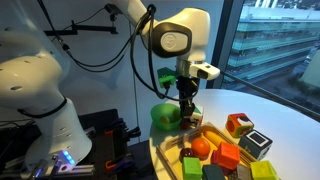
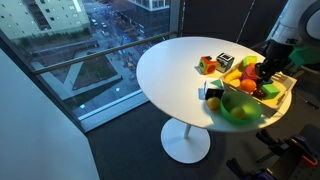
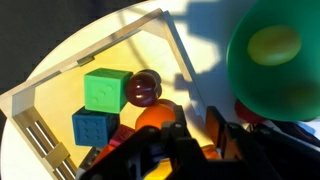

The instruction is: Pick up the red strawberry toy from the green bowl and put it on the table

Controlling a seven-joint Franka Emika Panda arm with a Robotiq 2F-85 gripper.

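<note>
The green bowl (image 1: 162, 113) stands at the table's edge beside the wooden tray; it also shows in the other exterior view (image 2: 240, 106) and, blurred, at the top right of the wrist view (image 3: 275, 75). A yellowish thing (image 3: 275, 42) lies in it. A small red thing (image 3: 246, 109) shows just under the bowl's rim, to the right of my fingers; I cannot tell if it is the red strawberry toy. My gripper (image 3: 197, 135) hangs over the tray's wall next to the bowl, its fingers apart with something between them. It also shows in both exterior views (image 1: 187, 112) (image 2: 262, 80). The white table (image 2: 170, 65) is round.
The wooden tray (image 3: 60, 95) holds a green block (image 3: 104, 90), a blue block (image 3: 94, 127), a dark red ball (image 3: 143, 90) and an orange ball (image 3: 152, 117). More blocks lie on the table (image 1: 254, 143). A window runs behind the table.
</note>
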